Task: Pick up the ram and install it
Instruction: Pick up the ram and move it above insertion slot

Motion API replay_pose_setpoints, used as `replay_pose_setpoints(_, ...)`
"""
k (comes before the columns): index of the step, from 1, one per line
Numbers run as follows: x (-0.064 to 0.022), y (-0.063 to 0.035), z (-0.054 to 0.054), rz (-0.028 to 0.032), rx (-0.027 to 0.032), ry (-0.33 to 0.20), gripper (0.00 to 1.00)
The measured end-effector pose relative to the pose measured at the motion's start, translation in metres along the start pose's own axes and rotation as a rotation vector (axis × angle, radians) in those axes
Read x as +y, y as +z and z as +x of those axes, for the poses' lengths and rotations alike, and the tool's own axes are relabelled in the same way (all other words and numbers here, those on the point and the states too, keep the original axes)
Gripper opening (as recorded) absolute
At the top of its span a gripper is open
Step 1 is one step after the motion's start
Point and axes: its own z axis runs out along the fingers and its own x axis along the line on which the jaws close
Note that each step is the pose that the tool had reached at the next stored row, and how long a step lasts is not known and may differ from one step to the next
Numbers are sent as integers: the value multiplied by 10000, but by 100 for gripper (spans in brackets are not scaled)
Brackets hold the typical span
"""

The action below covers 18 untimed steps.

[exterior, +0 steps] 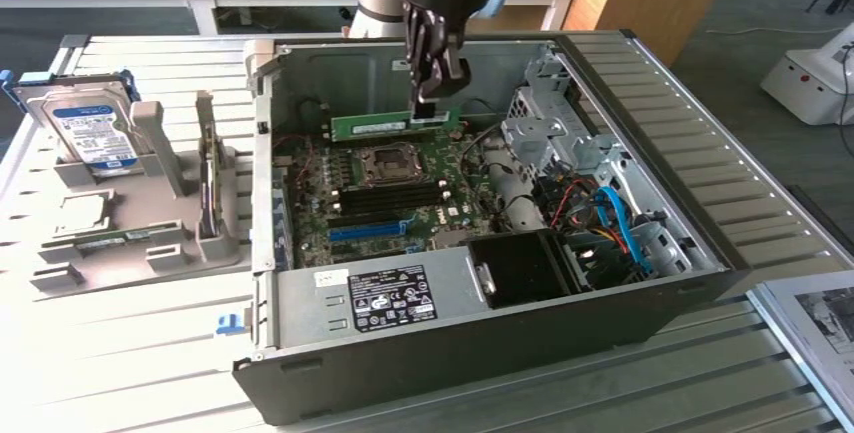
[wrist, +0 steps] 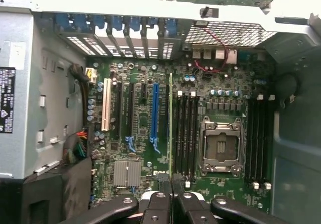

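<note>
I have the ram (exterior: pixel 387 126) lifted; on the gripper (exterior: pixel 430 106) the jaws pinch its top edge. It hangs above the motherboard (wrist: pixel 145 133) inside the open case, not yet seated in the memory slots (wrist: pixel 185 133).

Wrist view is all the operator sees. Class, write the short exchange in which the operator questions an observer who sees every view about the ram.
Operator: Is the ram seated yet?
Observer: No. The exterior view shows it held up off the motherboard, gripped by the gripper.
Operator: Anything outside the case?
Observer: A hard drive stands in a grey holder on the exterior view's left.
</note>
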Motion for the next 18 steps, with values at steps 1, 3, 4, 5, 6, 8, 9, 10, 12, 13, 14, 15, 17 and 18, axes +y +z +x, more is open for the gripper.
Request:
replay_pose_setpoints(1, -1, 3, -20, 0, -1, 0, 12)
replay_pose_setpoints(3, -2, 9, -60, 0, 0, 1, 12)
replay_pose_setpoints(4, -2, 12, -82, -1, 2, 0, 12)
replay_pose_setpoints(5, -3, 16, -105, 1, 0, 1, 12)
replay_pose_setpoints(6, -4, 20, -128, 0, 0, 0, 12)
replay_pose_setpoints(8, -5, 27, -176, 0, 0, 0, 12)
replay_pose_setpoints(9, -6, 30, -199, 0, 1, 0, 12)
replay_pose_setpoints(10, -7, 34, -221, 0, 0, 0, 12)
replay_pose_setpoints(12, -8, 40, -261, 0, 1, 1, 12)
replay_pose_setpoints(13, -8, 44, -281, 0, 0, 0, 12)
replay_pose_setpoints(14, -9, 47, -295, 0, 0, 0, 12)
replay_pose_setpoints(15, -9, 48, -303, 0, 1, 0, 12)
replay_pose_setpoints(17, -10, 48, -303, 0, 0, -1, 12)
replay_pose_setpoints(18, -9, 49, -304, 0, 0, 0, 12)
